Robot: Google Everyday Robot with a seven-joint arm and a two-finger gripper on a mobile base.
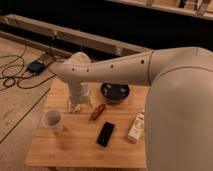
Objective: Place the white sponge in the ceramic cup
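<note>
Six things share the light wooden table. Over its back left part, the robot's single arm reaches in from the right, bends at a joint and drops straight down. The end effector at its tip hangs well above the white sponge, a cream block that shows beneath and beside the tool's lower end. The sponge appears to rest on the table rather than hang above it. The end effector is partly open, not clenched on the sponge.

The ceramic cup stands upright near the left edge of the table, in front and to the left of the sponge and apart from it. Its pale wall surrounds a darker, pinkish-grey inside.

A dark blue bowl sits at the back of the table, just right of the end effector. A small brown oblong object lies tilted between the sponge and the bowl, a little nearer the front. A flat black rectangular object lies near the middle of the table, in front of the brown one. A white bottle with a printed label is near the right side, close beside the bulky upper arm that fills that part of the view.

On the floor to the left, dark cables curl near a small dark device.
</note>
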